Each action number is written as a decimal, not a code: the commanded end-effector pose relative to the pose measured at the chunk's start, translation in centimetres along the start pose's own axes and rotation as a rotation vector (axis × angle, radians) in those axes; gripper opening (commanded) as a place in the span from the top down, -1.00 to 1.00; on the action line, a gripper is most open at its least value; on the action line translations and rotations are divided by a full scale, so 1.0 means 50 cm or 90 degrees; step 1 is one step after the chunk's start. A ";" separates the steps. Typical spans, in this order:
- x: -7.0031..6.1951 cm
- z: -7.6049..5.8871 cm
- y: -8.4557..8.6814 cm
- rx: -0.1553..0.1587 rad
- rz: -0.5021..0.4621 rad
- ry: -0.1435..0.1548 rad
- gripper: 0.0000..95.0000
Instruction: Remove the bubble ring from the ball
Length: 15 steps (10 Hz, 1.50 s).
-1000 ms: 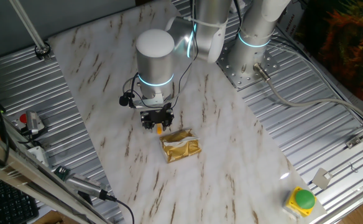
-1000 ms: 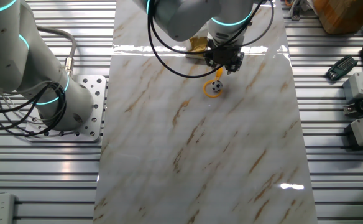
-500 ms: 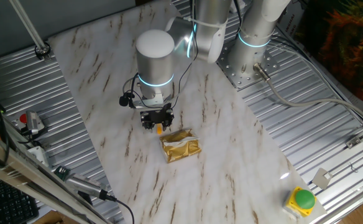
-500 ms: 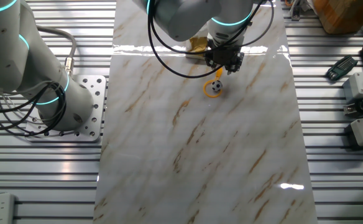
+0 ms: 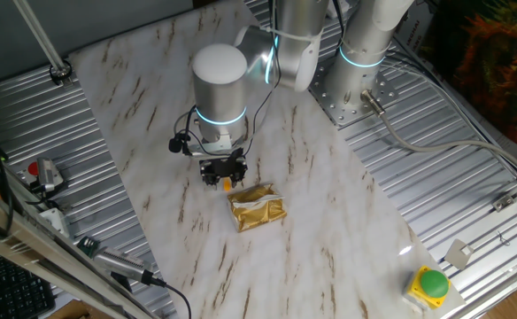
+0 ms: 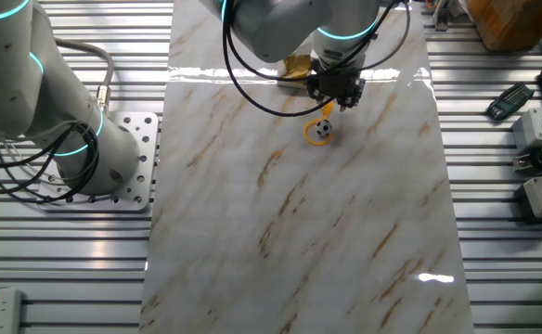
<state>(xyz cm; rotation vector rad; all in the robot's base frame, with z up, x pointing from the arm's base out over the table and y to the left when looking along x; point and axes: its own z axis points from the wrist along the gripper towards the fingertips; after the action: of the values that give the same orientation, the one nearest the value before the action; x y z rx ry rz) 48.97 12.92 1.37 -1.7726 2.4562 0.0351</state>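
Nothing moved: gripper (image 6: 332, 102) open around bubble ring (image 6: 318, 132) handle, ring around ball (image 6: 322, 129).

One fixed view looks steeply down from high off a corner of the marble-patterned table (image 5: 329, 213), arm bases (image 5: 365, 53) at the far top, green button (image 5: 433, 282) nearest. The other fixed view looks down from the opposite side, arm base (image 6: 58, 121) at left. Both are set well back and share the tabletop (image 6: 299, 213), gripper (image 6: 336, 96) and gold packet (image 5: 257, 207).
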 end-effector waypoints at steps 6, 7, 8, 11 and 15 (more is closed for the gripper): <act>-0.001 0.001 0.001 -0.011 0.000 0.005 0.20; -0.001 0.001 0.001 -0.011 0.000 0.005 0.20; -0.001 0.003 0.000 -0.011 -0.001 0.005 0.20; 0.000 0.006 0.000 -0.012 -0.002 0.005 0.20; 0.001 0.007 0.000 -0.014 0.000 0.006 0.20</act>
<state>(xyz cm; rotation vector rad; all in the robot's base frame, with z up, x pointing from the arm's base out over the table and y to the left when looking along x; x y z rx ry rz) 49.00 12.90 0.99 -1.7860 2.4722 0.0526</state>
